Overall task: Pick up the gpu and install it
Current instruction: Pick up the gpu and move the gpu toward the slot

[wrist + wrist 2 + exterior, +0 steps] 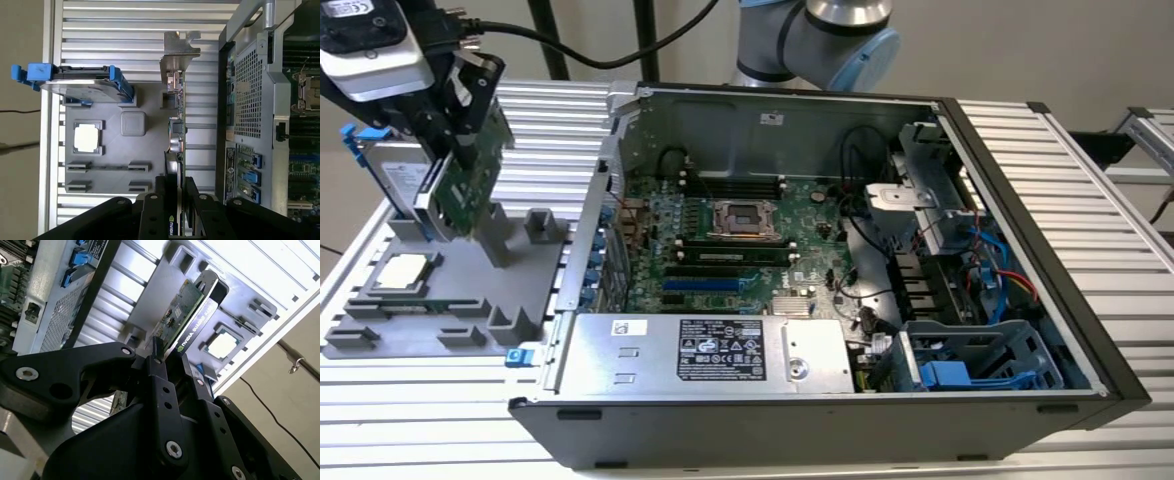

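Gripper [459, 150] clamped on gpu [464, 188] (card upright) over gray tray [520, 262], exterior view's left. Tray holds CPU chip [403, 270] and hard drive [394, 185]. Open case [761, 125] holds motherboard [817, 252].

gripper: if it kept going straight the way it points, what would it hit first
Likely the grey tray: the gripper points down at it, shut on the gpu, so the card's lower edge would touch first.
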{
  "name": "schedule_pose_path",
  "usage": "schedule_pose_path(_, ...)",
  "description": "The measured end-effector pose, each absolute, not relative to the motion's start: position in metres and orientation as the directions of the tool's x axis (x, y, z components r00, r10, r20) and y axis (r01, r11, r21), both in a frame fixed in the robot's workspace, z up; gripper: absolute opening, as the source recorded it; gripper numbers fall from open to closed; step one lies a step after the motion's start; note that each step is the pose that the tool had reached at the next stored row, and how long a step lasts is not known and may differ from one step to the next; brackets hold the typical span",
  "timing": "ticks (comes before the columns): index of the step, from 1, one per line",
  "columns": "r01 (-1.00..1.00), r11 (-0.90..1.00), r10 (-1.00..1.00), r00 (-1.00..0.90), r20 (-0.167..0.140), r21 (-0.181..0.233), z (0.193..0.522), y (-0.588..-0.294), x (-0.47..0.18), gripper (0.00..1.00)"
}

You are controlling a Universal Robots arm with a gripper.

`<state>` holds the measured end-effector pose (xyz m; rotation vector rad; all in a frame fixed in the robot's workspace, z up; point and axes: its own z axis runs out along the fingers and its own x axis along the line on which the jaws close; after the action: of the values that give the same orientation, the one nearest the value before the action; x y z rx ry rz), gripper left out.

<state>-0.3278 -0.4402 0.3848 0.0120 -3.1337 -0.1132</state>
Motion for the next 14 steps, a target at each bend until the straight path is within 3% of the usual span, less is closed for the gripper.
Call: schedule_pose_path(14, -0.007, 0.997, -0.008, -1.000, 0.005, 0.072, 0.3915, -0.4402, -0.3277, 0.00)
